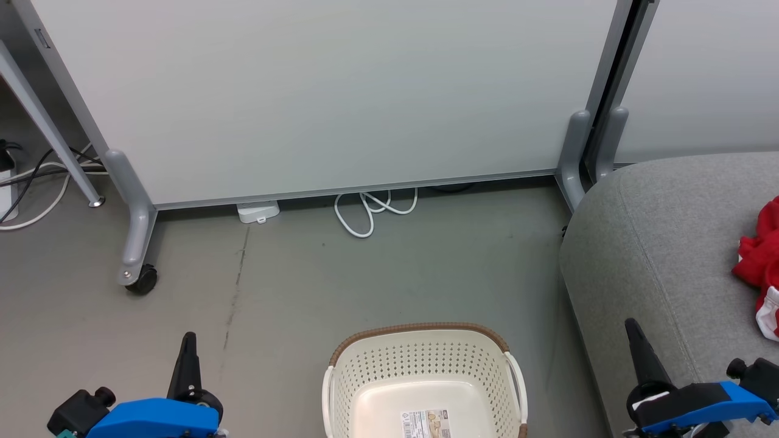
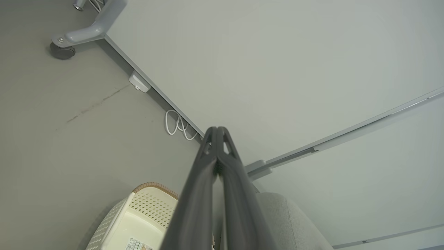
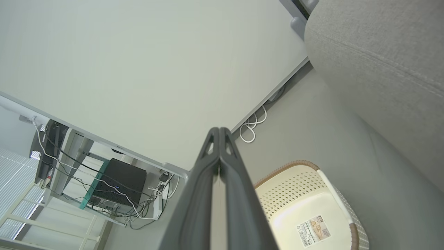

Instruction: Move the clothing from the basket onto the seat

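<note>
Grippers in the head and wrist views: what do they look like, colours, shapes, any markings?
The left gripper has long, dark, tapering fingers rising from a bright blue housing with a black knob at its outer side. The right gripper is the same build, plus a small white patch at the finger base. Close up, the fingers are dark grey with triangular cut-outs near the tips.

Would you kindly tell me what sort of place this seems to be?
Probably an office or lab: a wheeled partition panel on a grey floor, a computer tower amid tangled cables, and a grey upholstered seat.
</note>
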`<state>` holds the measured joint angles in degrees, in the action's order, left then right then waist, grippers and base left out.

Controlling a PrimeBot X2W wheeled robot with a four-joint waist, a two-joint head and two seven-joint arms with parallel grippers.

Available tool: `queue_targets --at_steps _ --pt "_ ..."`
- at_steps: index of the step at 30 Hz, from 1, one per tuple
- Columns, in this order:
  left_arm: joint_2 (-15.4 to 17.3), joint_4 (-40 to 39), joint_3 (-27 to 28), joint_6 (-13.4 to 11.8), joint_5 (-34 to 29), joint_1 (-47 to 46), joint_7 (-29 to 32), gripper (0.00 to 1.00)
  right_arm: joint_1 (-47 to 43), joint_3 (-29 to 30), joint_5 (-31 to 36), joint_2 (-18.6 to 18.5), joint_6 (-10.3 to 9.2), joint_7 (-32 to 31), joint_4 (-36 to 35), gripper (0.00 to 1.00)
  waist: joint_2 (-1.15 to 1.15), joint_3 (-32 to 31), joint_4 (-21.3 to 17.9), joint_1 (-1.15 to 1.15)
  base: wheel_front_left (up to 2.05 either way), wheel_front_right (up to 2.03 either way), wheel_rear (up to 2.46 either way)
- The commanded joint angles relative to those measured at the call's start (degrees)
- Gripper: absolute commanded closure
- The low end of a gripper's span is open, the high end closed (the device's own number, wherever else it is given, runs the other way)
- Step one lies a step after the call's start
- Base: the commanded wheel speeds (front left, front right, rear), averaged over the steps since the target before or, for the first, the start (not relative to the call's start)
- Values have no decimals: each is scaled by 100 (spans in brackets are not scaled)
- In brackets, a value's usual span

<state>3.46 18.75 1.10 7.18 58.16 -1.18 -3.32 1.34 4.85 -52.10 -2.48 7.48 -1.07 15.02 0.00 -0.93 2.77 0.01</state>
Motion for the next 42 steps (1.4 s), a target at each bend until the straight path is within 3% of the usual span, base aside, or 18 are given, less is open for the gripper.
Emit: queue_targets --at_steps 1,42 --pt "10 -92 51 23 173 -155 51 100 181 22 -213 -36 2 -47 -88 100 0 3 -7 -1 0 0 0" --pt "-35 -342 365 41 2184 -404 640 100 387 117 -2579 -50 2 -365 -103 100 0 61 -153 -1 0 0 0"
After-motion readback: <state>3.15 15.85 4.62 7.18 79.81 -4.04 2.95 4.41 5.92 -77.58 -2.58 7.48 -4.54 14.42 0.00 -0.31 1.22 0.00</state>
